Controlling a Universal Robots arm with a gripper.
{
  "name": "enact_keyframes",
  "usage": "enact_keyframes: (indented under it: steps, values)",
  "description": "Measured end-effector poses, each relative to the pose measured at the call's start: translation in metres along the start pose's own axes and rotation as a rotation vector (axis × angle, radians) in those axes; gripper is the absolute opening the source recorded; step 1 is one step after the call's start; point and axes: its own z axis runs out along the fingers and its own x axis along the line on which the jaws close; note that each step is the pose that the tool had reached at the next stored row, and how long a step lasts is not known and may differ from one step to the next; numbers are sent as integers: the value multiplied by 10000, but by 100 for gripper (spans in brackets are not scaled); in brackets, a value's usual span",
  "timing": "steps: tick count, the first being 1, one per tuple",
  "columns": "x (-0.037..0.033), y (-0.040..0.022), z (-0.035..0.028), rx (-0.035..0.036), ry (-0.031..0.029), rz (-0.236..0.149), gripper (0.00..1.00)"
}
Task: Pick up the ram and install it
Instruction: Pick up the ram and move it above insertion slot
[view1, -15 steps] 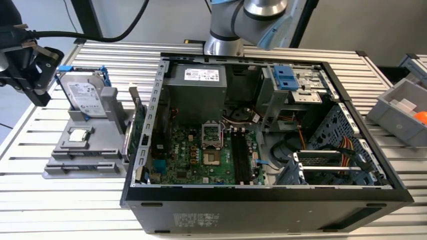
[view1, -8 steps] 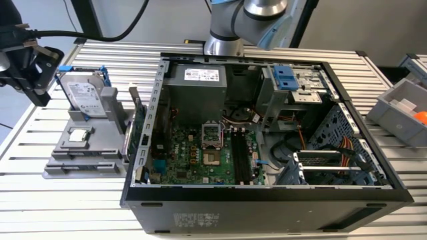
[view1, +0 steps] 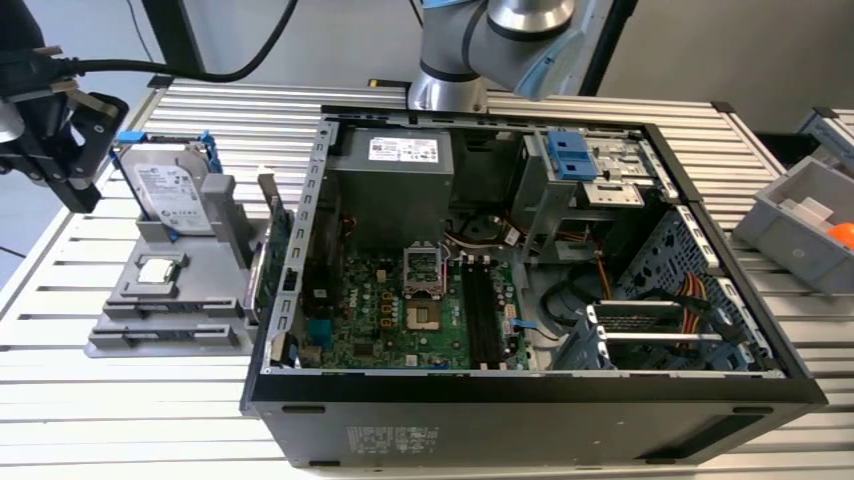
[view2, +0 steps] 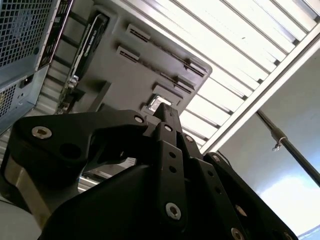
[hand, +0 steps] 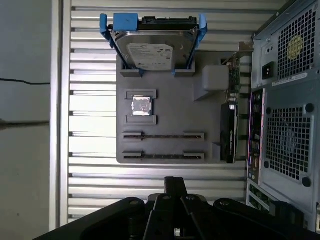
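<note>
A: Where's the gripper?

B: Hanging over the grey tray, which sits beside the open case on the exterior view's left. The fingers look drawn together with nothing between them.

A: And the ram?

B: On the tray. The tray's two long slots each hold a thin stick on edge. The dark memory slots on the board are too dim to tell if a stick sits there.

A: Tips for the pick?

B: My call: choose one stick first. Grip it across the thin faces, mid-length, square to it. Stay clear of the hard drive and the card. Pull straight, no twist.
</note>
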Motion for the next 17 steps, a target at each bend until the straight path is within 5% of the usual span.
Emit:
enact_keyframes:
  steps: [13, 17]
  values:
    - [0, 0, 4, 1, 11, -209, 0]
    - [0, 4, 5, 1, 29, -622, 0]
